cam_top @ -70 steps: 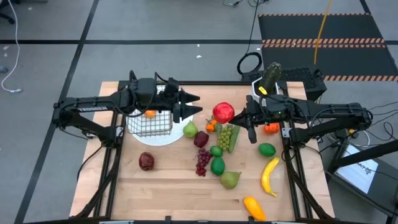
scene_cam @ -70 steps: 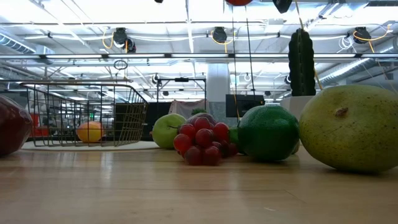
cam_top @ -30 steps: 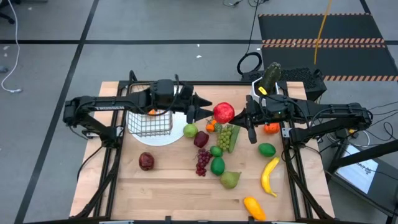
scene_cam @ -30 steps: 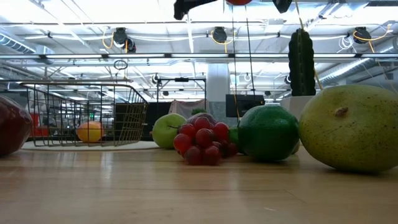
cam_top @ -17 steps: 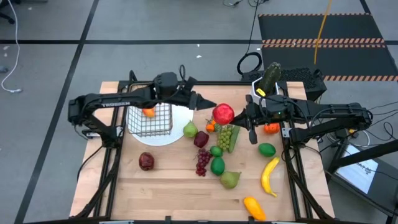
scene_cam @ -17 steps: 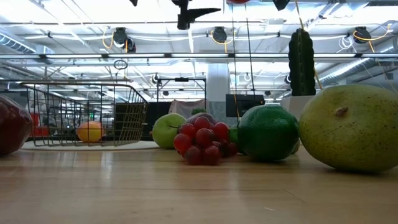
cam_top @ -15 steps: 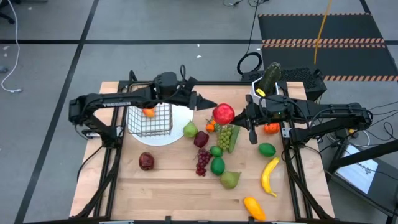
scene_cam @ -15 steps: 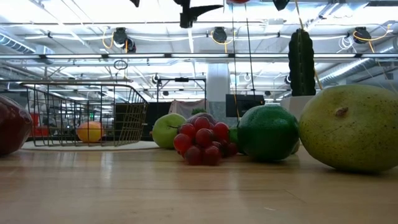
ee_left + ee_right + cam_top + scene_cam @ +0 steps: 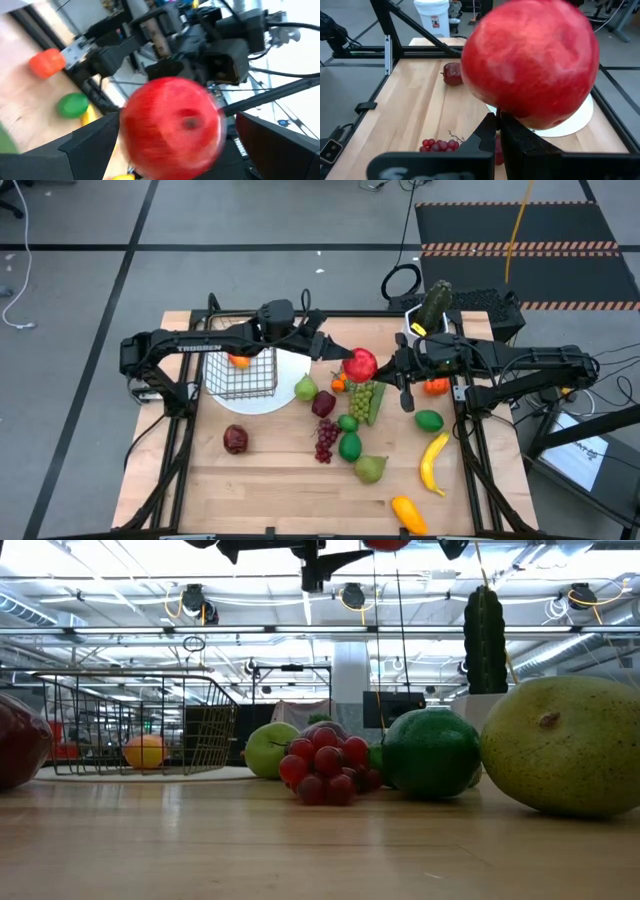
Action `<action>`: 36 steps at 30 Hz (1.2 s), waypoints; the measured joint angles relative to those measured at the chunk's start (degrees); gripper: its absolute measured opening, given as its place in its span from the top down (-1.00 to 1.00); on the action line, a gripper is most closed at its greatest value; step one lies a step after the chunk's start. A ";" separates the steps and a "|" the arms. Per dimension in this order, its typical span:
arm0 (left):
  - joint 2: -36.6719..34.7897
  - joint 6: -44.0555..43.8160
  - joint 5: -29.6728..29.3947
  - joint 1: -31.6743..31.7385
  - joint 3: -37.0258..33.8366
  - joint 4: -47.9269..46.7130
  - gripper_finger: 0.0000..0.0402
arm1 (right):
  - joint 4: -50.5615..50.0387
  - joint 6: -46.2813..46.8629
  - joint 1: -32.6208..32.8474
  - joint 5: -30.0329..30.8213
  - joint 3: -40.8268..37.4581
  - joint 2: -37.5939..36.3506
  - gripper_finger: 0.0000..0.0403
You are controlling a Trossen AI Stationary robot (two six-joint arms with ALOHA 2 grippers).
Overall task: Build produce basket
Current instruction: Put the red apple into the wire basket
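Beside the basket (image 9: 241,373), on its right-arm side, your left gripper (image 9: 332,349) hangs with its fingers spread wide, the red apple (image 9: 359,363) sitting right between their tips. Your right gripper (image 9: 403,385) is on the apple's far side from the basket, jaws pinched fully together; its wrist camera looks past the closed fingers at the apple (whether they touch the fruit, you cannot tell).

Look at the basket itself: it stands on the round white plate (image 9: 270,401) and holds one small orange (image 9: 239,360), lying near the middle. Nothing else shows through its wire sides in the low view.

Everything else lies outside the basket. Just off the plate's rim you have a green pear (image 9: 305,390), then purple grapes (image 9: 326,439), green grapes (image 9: 361,399) and a lime (image 9: 349,446) farther from the basket. A dark red fruit (image 9: 235,439) sits alone in front of the basket. Well away from it lie a banana (image 9: 433,463) and a second lime (image 9: 429,420).
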 joint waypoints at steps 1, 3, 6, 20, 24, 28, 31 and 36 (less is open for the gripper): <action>0.17 -0.03 -0.01 -0.04 0.01 -0.14 -0.99 | 0.08 0.00 0.00 0.00 0.00 0.00 0.99; 0.33 0.20 -0.09 -0.04 -0.05 -0.55 -0.99 | -0.33 0.00 -0.01 0.00 -0.02 0.00 0.99; 0.16 2.49 -0.77 -0.11 -0.05 -0.82 -0.99 | 0.04 0.02 -0.02 0.02 -0.02 0.02 0.99; 0.18 6.70 -1.90 -3.03 -0.05 -0.89 -0.99 | 2.69 5.24 0.00 -0.40 -2.62 0.00 0.98; 0.18 6.69 -2.06 -3.47 -0.05 -2.87 -0.99 | 3.24 5.05 0.00 -0.18 -2.62 -0.02 0.98; 0.18 7.13 -2.71 -3.45 -0.05 -3.43 -0.99 | 3.16 4.43 -0.02 0.04 -2.67 0.02 0.98; 0.18 6.96 -2.96 -3.40 -0.05 -3.42 -0.97 | 3.19 4.33 -0.02 0.05 -2.67 0.02 0.98; 0.18 7.40 -3.10 -3.36 -0.05 -3.43 -0.79 | 3.19 4.33 -0.02 0.09 -2.67 0.02 0.98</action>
